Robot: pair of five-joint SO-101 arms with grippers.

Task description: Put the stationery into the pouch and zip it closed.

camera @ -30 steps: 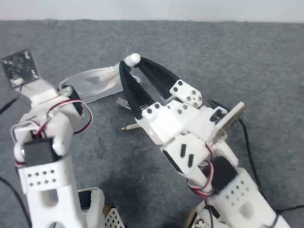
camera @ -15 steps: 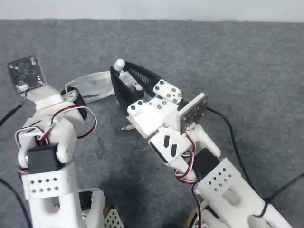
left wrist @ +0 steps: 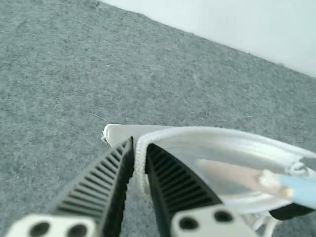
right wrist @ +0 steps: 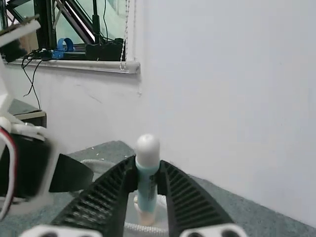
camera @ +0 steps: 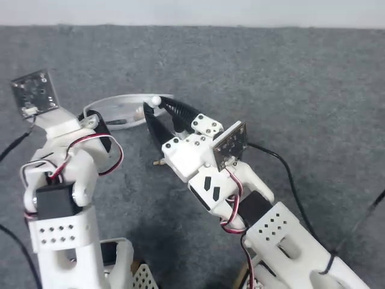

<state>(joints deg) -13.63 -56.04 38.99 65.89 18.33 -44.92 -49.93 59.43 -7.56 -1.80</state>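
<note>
The right gripper (right wrist: 147, 170) has its jaws squeezed shut on a pen (right wrist: 147, 145). The pen's white cap sticks up out of the jaws. Its other end hangs down below them. Just under these jaws is the pouch (left wrist: 217, 136), held up off the grey table (camera: 301, 78). The pen's low end looks like it is at the pouch's mouth or just inside. I cannot tell how deep it is.

The left gripper (left wrist: 139, 148) has its jaws almost shut. They pinch the white zip edge of the pouch right at their tips. The rest of the pouch runs away from those tips, toward the right jaws. That pinch looks like it holds the mouth up and open.

I think the job now is to get the pen all the way in. The right jaws should tip the pen so it lies along the pouch. Then they should push it in slowly, low end first. They should let go only when most of the pen is past the zip edge. If not, it may roll back out.

The left jaws should hold on tight and not pull. The clear side is floppy, and the mouth could fall shut on the pen.

A thin tip (camera: 160, 161) lies on the table behind the right jaws. It is likely one more thing to put in before zipping.
</note>
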